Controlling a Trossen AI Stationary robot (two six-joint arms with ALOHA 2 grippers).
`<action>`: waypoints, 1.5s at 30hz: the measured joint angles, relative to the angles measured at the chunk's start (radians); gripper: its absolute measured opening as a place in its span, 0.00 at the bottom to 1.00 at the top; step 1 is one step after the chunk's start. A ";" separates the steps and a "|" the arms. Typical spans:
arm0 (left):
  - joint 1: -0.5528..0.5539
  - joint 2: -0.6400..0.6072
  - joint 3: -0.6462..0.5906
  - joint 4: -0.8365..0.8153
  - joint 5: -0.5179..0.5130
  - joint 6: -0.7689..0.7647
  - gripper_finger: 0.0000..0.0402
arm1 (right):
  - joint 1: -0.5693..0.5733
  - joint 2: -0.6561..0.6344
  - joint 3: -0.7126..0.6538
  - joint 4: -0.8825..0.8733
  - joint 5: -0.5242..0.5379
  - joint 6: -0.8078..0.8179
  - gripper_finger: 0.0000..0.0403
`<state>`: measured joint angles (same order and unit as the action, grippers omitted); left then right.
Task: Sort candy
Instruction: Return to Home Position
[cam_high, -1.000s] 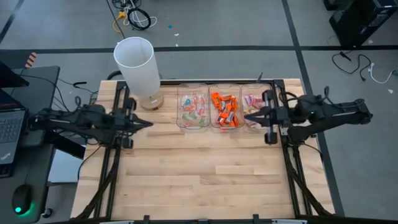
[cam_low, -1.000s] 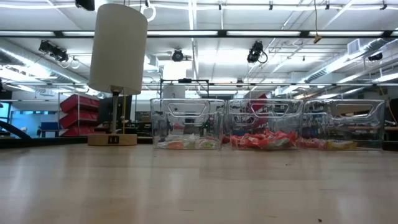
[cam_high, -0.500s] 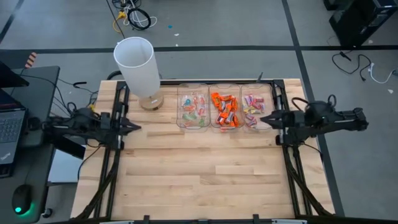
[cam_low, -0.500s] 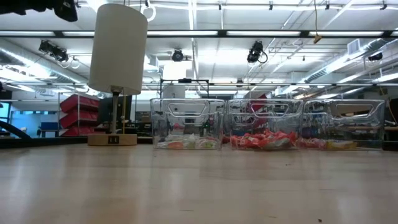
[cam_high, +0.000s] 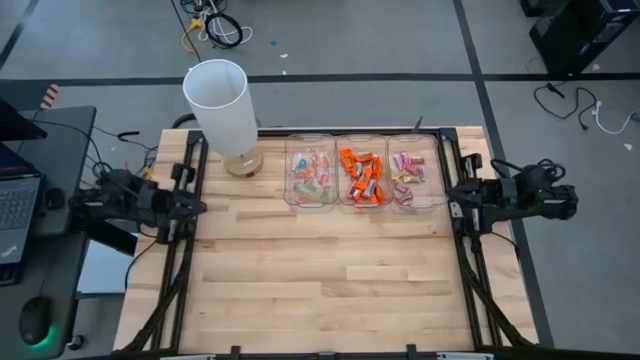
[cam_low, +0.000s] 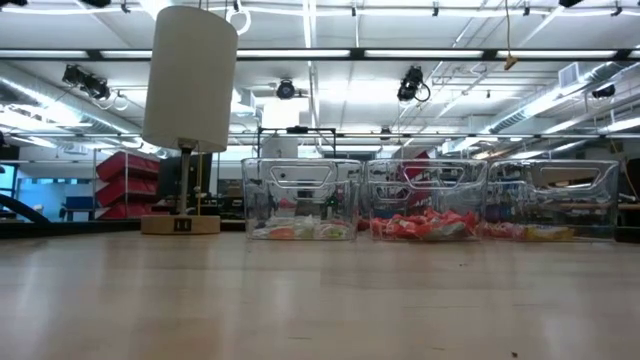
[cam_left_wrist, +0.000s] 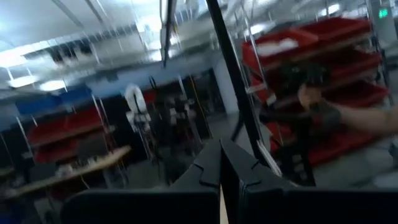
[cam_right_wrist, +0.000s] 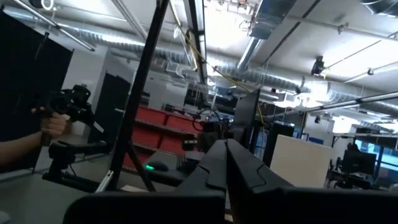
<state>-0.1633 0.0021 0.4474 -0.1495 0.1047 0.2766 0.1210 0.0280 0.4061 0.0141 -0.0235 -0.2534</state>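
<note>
High view: where's the candy (cam_high: 362, 177)?
— Split by colour among three clear trays (cam_high: 310, 138), lined up along the far edge of the table (cam_high: 320, 290) beside the lamp (cam_high: 222, 100). Sorting looks finished.
— And the arms?
— Left gripper (cam_high: 196, 207) and right gripper (cam_high: 452, 196) sit at opposite side edges, so the middle is open.
— Low view?
— Trays and lamp only, no arm.
— Wrist views?
— Each gripper's fingers are pressed together, holding nothing and pointing into the room.

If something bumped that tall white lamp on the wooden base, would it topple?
Probably tips easily: the white cylindrical lampshade sits high on a thin stem above a small wooden base. Likely light: the shade looks hollow from above.
</note>
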 joint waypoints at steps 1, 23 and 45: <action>0.000 0.000 -0.016 -0.007 0.001 -0.001 0.00 | 0.000 -0.006 -0.009 0.000 0.000 0.005 0.00; 0.000 -0.001 -0.362 0.177 0.006 -0.083 0.00 | 0.000 -0.024 -0.213 0.083 -0.031 0.091 0.00; 0.001 0.057 -0.405 0.087 -0.200 -0.096 0.01 | 0.000 -0.017 -0.400 0.080 0.002 0.145 0.00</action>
<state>-0.1623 0.0593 0.0422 -0.0628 -0.0950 0.1806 0.1207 0.0111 0.0063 0.0936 -0.0219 -0.1083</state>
